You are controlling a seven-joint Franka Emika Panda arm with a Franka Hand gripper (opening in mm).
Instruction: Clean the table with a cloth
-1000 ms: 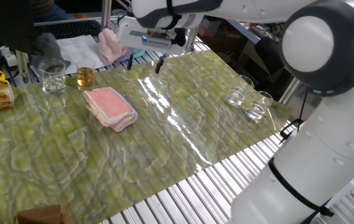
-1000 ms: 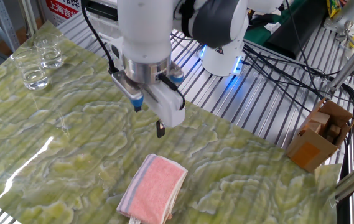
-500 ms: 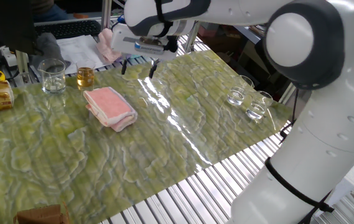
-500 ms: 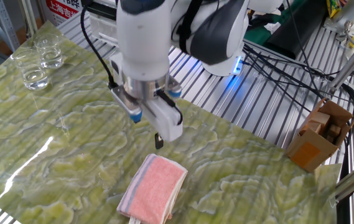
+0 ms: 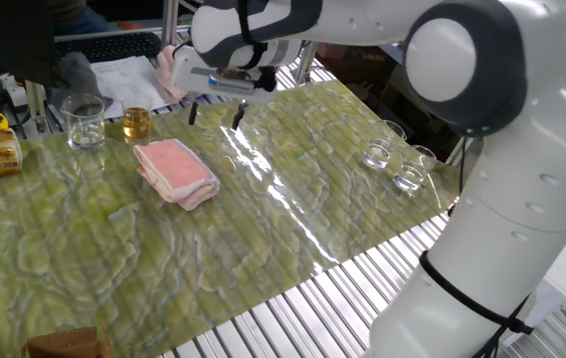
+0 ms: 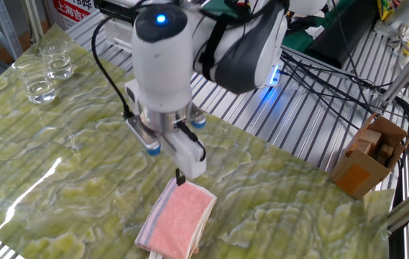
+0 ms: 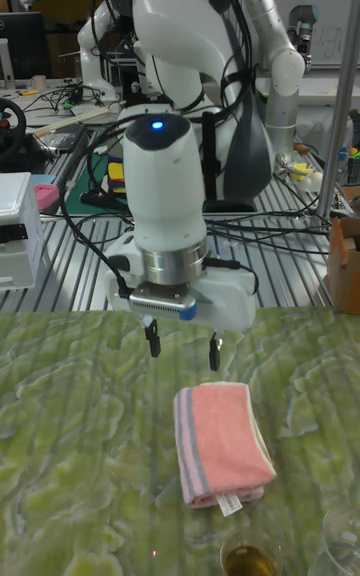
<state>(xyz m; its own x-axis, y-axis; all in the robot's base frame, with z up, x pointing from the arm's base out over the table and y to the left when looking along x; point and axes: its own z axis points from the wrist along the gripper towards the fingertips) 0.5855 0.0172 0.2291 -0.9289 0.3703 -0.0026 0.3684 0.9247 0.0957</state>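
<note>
We hover our tool (image 7: 182,344), jaws wide and empty, just behind the folded pink cloth (image 7: 221,443) lying untouched on the green counter (image 7: 70,456). Still approaching; next, we judge, comes lowering astride it and closing.

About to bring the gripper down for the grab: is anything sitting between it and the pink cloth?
Nothing visible does. The gripper hangs open above the table, just behind the far end of the cloth, with only bare tabletop between them. The amber-filled glass and empty beaker stand off to the side.
</note>
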